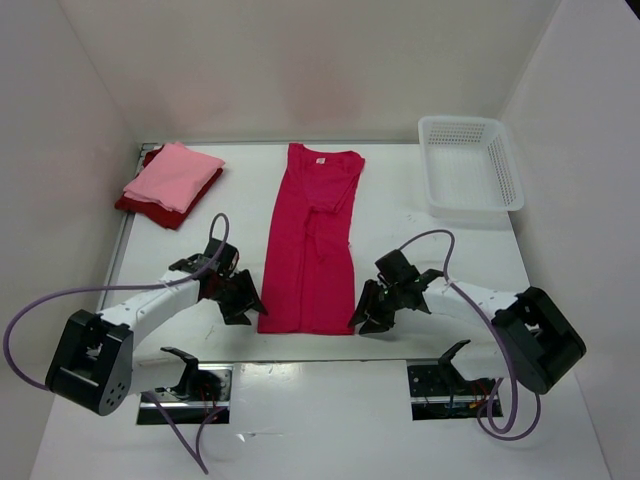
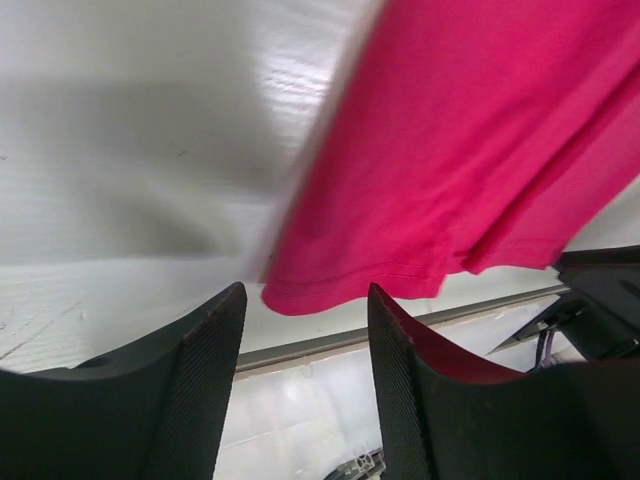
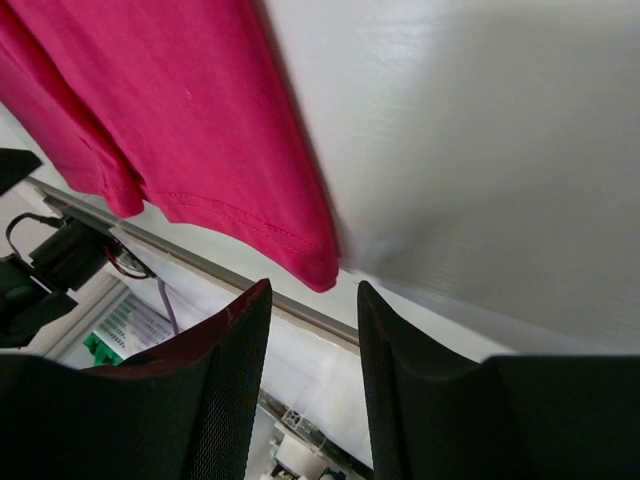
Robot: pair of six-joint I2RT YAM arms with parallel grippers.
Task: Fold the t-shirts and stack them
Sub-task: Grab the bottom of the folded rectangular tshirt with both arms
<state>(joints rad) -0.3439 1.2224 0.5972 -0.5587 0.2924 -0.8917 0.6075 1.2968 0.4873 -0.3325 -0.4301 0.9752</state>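
Likely limp and light, the crimson t-shirt [image 1: 310, 240] seems best pinched at its hem corners; left hand [image 1: 243, 305] and right hand [image 1: 368, 315] gape empty just beside them.

The table [image 1: 400, 215] bears a crimson t-shirt [image 1: 310, 250] at centre, a dark red t-shirt [image 1: 150, 208] at ten o'clock, and a basket [image 1: 468, 165] at one.

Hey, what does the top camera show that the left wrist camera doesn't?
Top only: the folded pink shirt on the dark red shirt, the white basket, and the crimson shirt's collar end. Left wrist only: the hem's stitching, and the empty gap between the left end effector's fingers. Both: the crimson shirt's near left corner on the white table.
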